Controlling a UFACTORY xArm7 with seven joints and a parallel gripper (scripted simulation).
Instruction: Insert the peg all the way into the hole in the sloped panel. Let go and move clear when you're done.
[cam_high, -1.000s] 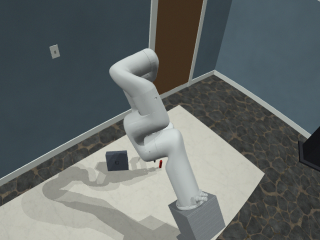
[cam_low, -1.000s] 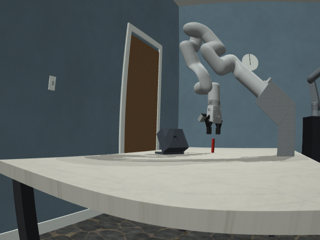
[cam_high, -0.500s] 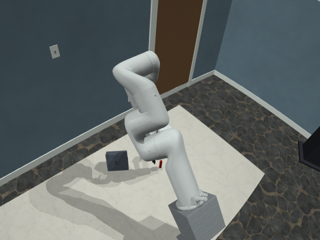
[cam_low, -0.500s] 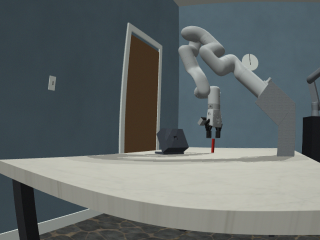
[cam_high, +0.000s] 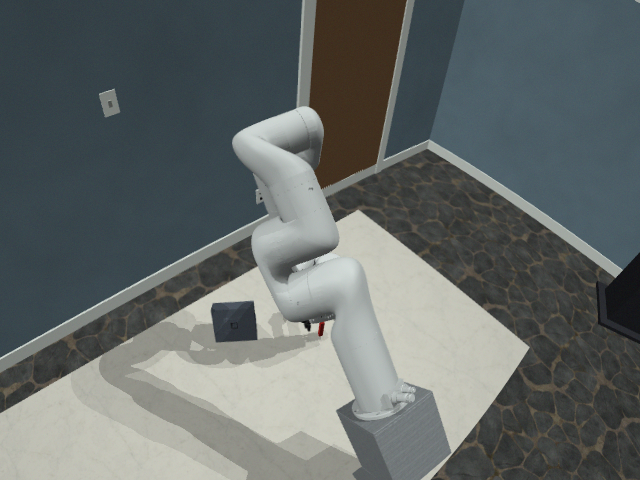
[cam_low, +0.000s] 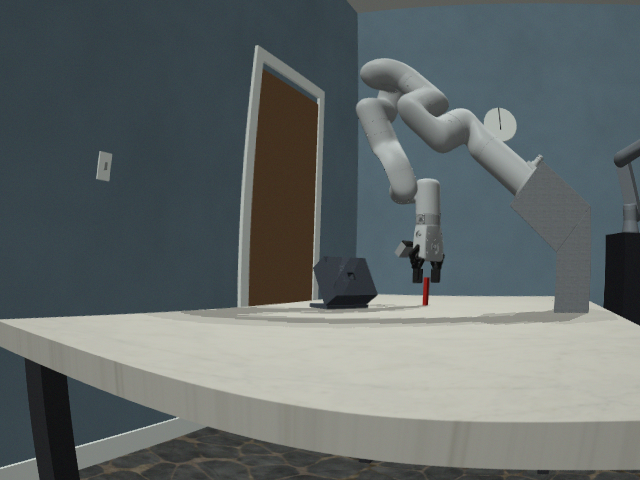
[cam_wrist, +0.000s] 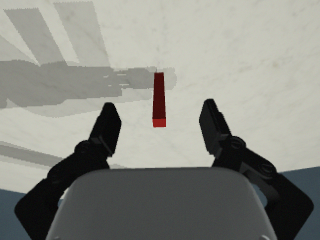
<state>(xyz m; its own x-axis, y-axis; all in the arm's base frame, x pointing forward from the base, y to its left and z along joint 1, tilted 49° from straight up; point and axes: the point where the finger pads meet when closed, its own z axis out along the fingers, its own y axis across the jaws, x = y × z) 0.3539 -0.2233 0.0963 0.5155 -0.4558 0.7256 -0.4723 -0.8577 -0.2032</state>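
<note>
A red peg (cam_wrist: 159, 99) stands upright on the white table; it also shows in the exterior view (cam_low: 425, 291) and partly behind the arm in the top view (cam_high: 321, 328). My gripper (cam_wrist: 159, 111) is open and points straight down over the peg, its fingertips (cam_low: 427, 276) level with the peg's top, one on each side and not touching it. The dark grey block with the sloped panel (cam_low: 345, 281) stands to the left of the peg, with a small square hole (cam_high: 234, 325) in its face.
The arm's grey base pedestal (cam_high: 395, 434) stands at the table's near edge in the top view. A black stand (cam_low: 622, 273) is at the far right. The table edge curves around the front.
</note>
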